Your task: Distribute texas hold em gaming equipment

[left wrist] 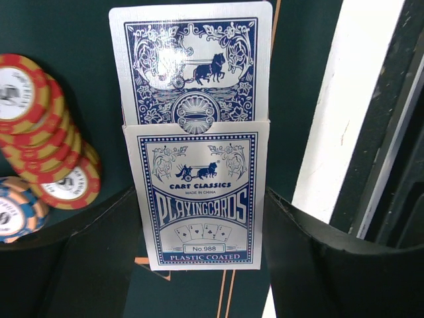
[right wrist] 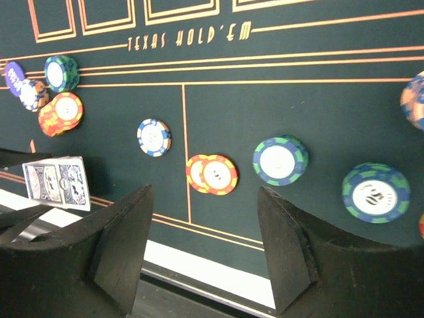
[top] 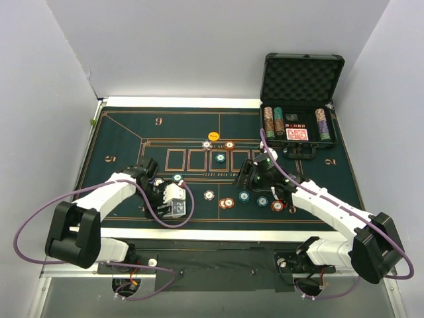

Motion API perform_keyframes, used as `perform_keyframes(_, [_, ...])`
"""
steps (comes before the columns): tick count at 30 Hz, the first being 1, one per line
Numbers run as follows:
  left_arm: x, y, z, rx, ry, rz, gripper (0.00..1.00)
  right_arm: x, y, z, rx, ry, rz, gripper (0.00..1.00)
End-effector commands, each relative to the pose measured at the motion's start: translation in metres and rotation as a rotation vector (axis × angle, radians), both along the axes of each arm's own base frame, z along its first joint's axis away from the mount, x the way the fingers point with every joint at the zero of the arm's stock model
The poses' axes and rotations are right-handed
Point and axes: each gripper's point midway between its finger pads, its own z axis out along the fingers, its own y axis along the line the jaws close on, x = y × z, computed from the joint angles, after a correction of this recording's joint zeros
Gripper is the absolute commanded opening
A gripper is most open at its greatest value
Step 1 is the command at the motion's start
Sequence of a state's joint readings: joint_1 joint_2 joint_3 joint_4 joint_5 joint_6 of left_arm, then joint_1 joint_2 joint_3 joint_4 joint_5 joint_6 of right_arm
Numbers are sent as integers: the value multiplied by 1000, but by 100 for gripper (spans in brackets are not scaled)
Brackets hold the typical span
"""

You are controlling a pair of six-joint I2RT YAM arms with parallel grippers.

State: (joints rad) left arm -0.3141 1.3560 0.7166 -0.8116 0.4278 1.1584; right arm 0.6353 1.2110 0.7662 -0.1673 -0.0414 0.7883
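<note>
My left gripper (top: 173, 201) is shut on a blue-and-white box of playing cards (left wrist: 199, 192), flap open with a blue patterned back showing. Both jaws press against its sides just above the green mat (top: 119, 142), near the front left. The box (right wrist: 58, 183) also shows at the left of the right wrist view. A red-yellow chip stack (left wrist: 40, 132) lies left of the box. My right gripper (right wrist: 205, 199) stands open over the mat's middle with nothing between its fingers. Ahead of it lie two overlapping orange chips (right wrist: 212, 173), a teal chip (right wrist: 280, 159) and a blue-green chip (right wrist: 375, 192).
Several more chips are scattered over the mat's middle (top: 220, 158). An open black foam-lined case (top: 301, 99) with chip rows and a red-backed deck (top: 297, 134) stands at the back right. A white border strip (top: 232, 233) runs along the mat's near edge.
</note>
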Motion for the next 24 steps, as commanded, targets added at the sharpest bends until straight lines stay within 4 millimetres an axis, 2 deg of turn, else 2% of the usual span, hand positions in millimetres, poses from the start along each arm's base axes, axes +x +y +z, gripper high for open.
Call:
perform_keyframes(1, [10, -25, 51, -121, -20, 26, 46, -4, 28, 9, 187, -2, 37, 61])
perform_keyframes(7, [6, -40, 98, -184, -57, 20, 38, -16, 87, 40, 478, -43, 154, 67])
perform_keyframes(10, [-2, -45, 112, -188, -53, -1, 34, -27, 115, 55, 587, -52, 215, 71])
perform_keyframes(11, [-2, -47, 118, -191, -59, -7, 31, -31, 125, 68, 649, -64, 234, 72])
perform_keyframes(12, [-3, -48, 122, -190, -55, -8, 30, -32, 130, 69, 669, -62, 242, 74])
perform_keyframes(13, [-5, -49, 125, -192, -51, -12, 26, -34, 139, 82, 730, -76, 259, 74])
perform_keyframes(14, [-6, -49, 129, -191, -49, -10, 25, -36, 144, 83, 749, -73, 270, 75])
perform_keyframes(15, [-7, -50, 130, -189, -47, -14, 24, -39, 151, 94, 796, -89, 288, 76])
perform_keyframes(19, [-8, -52, 138, -179, -52, -20, 22, -46, 168, 106, 859, -93, 326, 77])
perform_keyframes(24, [-4, -56, 150, -188, -82, -17, 21, -53, 186, 109, 895, -72, 364, 78])
